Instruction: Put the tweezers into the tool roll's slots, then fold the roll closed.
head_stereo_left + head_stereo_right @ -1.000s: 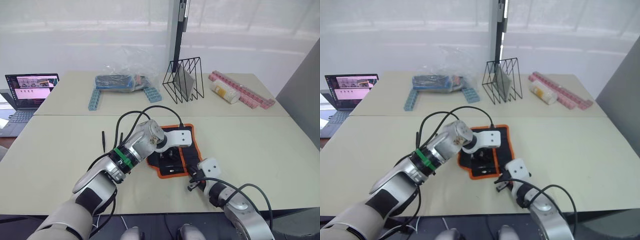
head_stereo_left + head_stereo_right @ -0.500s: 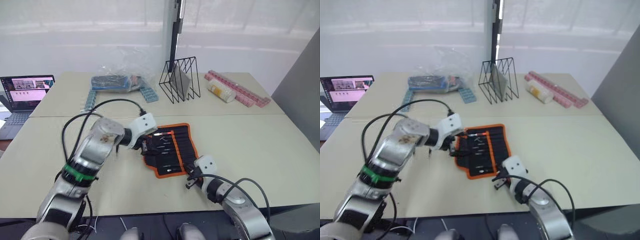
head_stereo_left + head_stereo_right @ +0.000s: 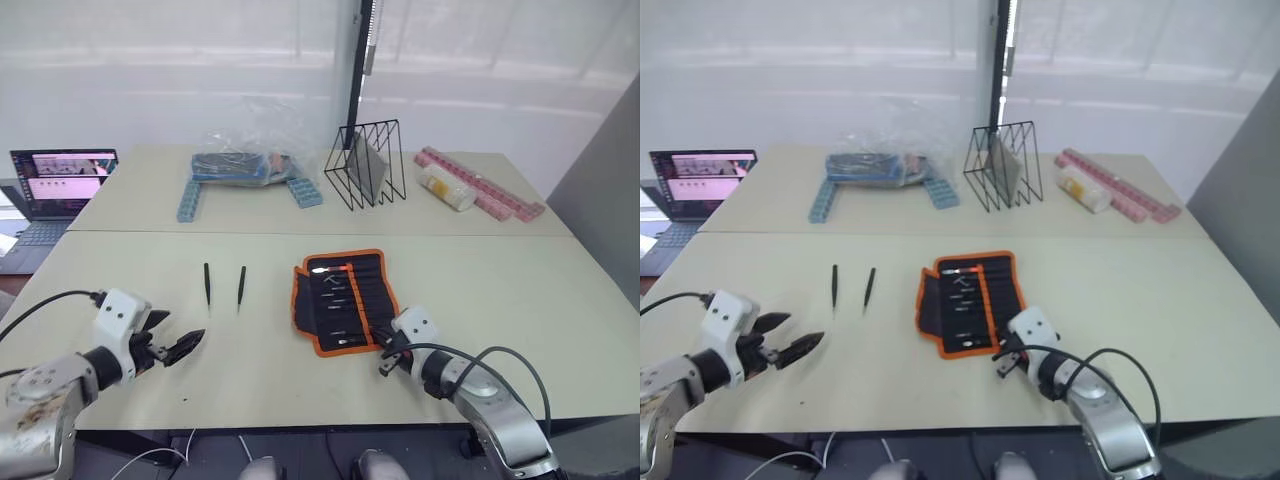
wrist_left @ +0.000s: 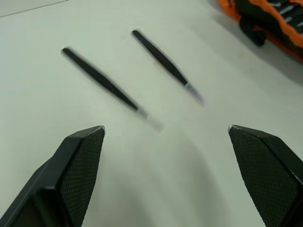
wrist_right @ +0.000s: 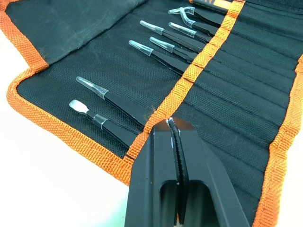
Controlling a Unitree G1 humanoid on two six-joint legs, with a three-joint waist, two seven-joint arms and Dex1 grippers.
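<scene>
Pale and matte, the counter (image 3: 500, 290) runs back to a white curtained wall. Low at its near left edge, the left gripper (image 3: 178, 346) hangs with its two black fingers (image 4: 78, 163) spread wide and nothing between them. Just ahead of it, apart from the fingertips, lie two loose tweezers (image 3: 207, 283) side by side on the bare surface, points toward the robot. To their right the tool roll (image 3: 343, 300) lies unrolled and flat, orange trim around it, its left flap partly turned in. Several more tweezers (image 5: 156, 56) already sit in the slots (image 5: 222, 75), their capped tips showing on the inner face. The right gripper (image 3: 384, 361) rests at the roll's near right corner, fingers pressed together and empty, tips touching or just above the orange band. Farther back stand a black wire rack (image 3: 366, 165), a clear plastic bag (image 3: 245, 160) over blue pieces, pink blocks (image 3: 485, 190) and, far left, an open laptop (image 3: 55, 185).
</scene>
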